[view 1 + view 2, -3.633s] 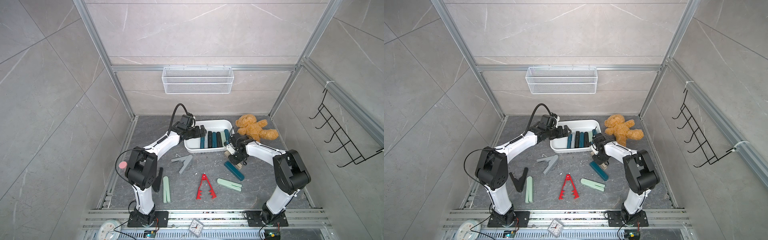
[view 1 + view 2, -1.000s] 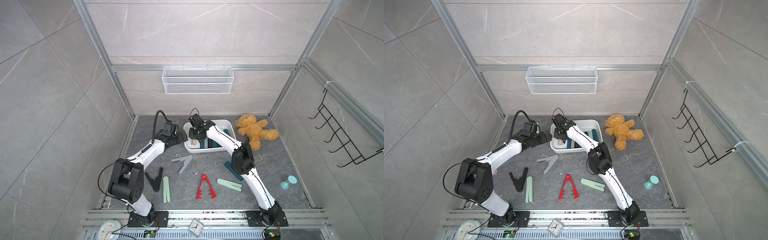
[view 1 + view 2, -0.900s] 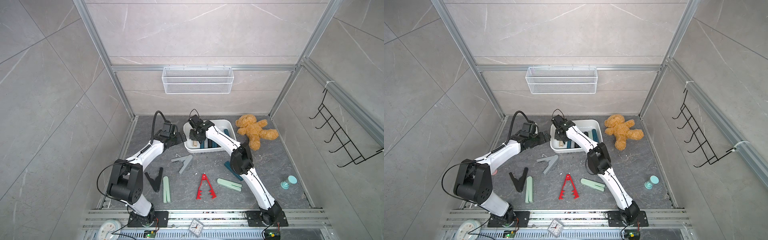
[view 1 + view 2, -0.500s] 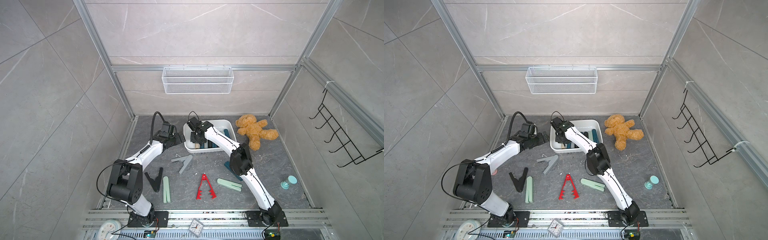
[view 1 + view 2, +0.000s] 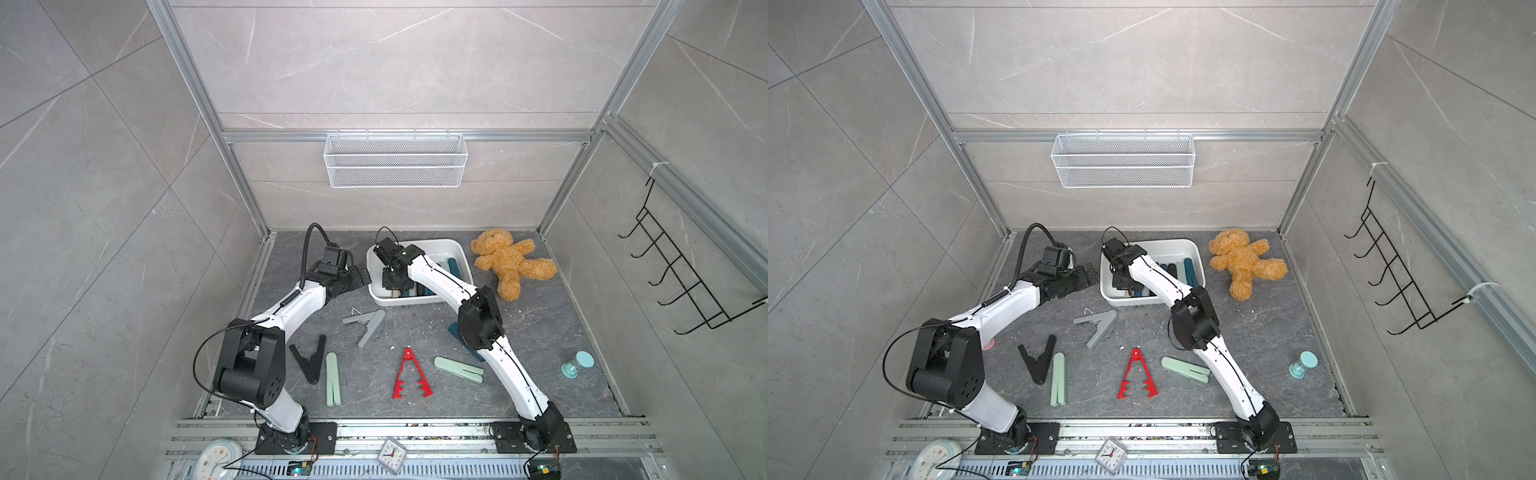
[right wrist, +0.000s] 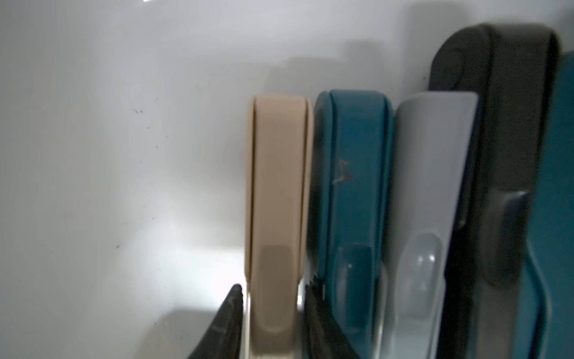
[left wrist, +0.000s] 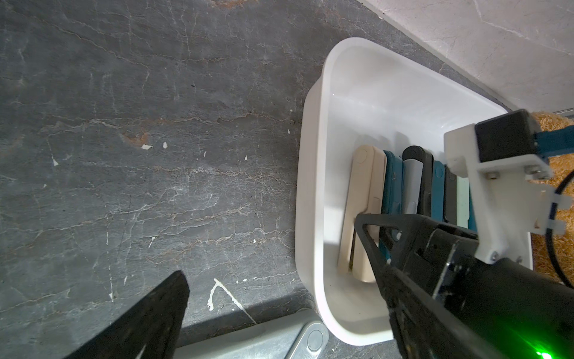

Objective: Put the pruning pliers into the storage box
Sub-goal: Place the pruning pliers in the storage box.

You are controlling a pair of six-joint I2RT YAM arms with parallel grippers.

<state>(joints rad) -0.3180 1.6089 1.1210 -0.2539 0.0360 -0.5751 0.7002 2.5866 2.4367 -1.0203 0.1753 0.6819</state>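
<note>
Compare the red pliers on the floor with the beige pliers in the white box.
The red pliers lie on the grey floor outside the storage box; the beige pliers lie inside it. The red pliers are spread into a V; the beige pliers are folded straight. The red pliers have toothed arms; the beige pliers look smooth. Both are two-armed hinged tools.

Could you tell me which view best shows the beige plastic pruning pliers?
Left wrist view: the beige plastic pruning pliers lie nearly full length in the white plastic storage box. The right wrist view crops them at the right gripper; both top views mostly hide them under the right arm.
</note>
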